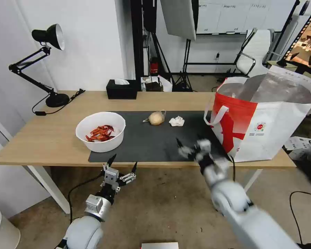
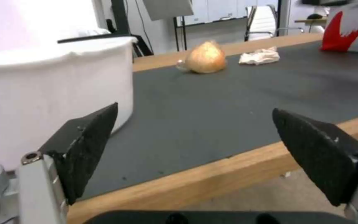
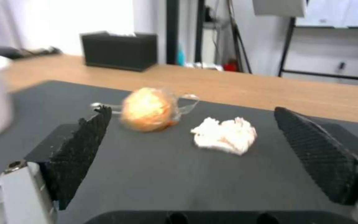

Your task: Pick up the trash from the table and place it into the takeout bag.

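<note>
- Grey-metal left hand (image 1: 122, 165) hangs just off the near edge of the bench (image 1: 52, 141), its black fingers spread wide and holding nothing; the left wrist view has it level with the bench edge, the bowl's wall close on one side.
- The right hand (image 1: 190, 147) hovers over the near part of the dark grey mat (image 1: 145, 141), fingers (image 3: 81, 146) spread and empty, facing the two small pieces of trash.
- The step in hand looks like a reach for the crumpled white tissue (image 3: 225, 139) or the tan ball in clear wrap (image 3: 148, 109). They lie near each other but apart, so the approach should centre on one alone, come down over it, and pinch gently; the tissue is soft and will squash, while the wrap may slip.
- The white round bowl of red shells (image 1: 101, 131) sits at the mat's left end; it would need to stay level when lifted, or the shells may spill.
- The takeout bag (image 1: 262, 121) stands open at the bench's right end, foil lining showing, so the carry is short.
- The bench is pale wood on white legs. At its far edge sit a black tissue box (image 1: 121, 89) and a black desk lamp (image 1: 41, 65).
- Beyond are white walls, light stands and a white office chair (image 1: 257, 52).
</note>
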### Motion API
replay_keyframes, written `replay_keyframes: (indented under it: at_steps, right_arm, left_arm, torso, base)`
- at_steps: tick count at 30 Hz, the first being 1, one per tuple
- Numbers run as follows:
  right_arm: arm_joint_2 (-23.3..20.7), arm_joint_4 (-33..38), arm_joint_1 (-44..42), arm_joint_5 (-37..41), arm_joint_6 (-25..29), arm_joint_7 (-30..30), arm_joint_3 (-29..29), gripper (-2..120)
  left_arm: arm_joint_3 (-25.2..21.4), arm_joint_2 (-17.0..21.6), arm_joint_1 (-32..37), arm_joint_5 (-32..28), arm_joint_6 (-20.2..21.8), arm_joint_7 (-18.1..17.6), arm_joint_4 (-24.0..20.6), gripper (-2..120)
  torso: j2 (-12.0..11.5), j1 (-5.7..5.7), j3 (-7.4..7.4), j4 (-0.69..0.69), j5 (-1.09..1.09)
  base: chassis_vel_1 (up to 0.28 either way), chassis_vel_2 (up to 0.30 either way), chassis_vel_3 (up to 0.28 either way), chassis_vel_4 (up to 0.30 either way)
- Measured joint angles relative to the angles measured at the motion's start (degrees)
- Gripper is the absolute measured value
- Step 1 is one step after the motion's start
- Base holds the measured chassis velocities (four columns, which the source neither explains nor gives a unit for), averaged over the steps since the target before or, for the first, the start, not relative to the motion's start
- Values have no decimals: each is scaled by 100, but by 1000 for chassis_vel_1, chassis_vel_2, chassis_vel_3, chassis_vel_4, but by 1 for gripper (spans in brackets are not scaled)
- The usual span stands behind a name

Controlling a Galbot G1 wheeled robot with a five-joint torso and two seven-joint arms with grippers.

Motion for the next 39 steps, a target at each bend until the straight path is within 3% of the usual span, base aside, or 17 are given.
replay_keyframes:
  at_steps: [3, 5, 6, 15, 39]
  right_arm:
    - [337, -824, 1008, 240, -481, 776, -516, 100]
    - [432, -1050, 1217, 261, -568, 902, -602, 100]
    - [619, -1504, 1554, 272, -681, 1064, -735, 100]
    - [1189, -2918, 2082, 272, -1014, 1317, -848, 100]
    - [1566, -3591, 2369, 651, -1055, 943, -797, 100]
  left_arm:
    - [-84, -23, 33, 0, -2, 10, -12, 100]
    - [-101, -33, 42, 0, -5, 11, -12, 100]
    - [-124, -61, 69, 10, -34, 13, -5, 100]
    - [-120, -215, 171, 177, -164, 25, 49, 100]
    - [-165, -196, 241, 189, -220, 30, 35, 100]
  torso:
    - [1, 0, 0, 0, 0]
    - [0, 0, 0, 0, -1]
    - [0, 0, 0, 1, 1]
    - [0, 0, -1, -2, 1]
    - [1, -2, -2, -2, 1]
  base:
    - [0, 0, 0, 0]
    - [0, 0, 0, 0]
    - [0, 0, 0, 0]
    - [0, 0, 0, 0]
    - [0, 0, 0, 0]
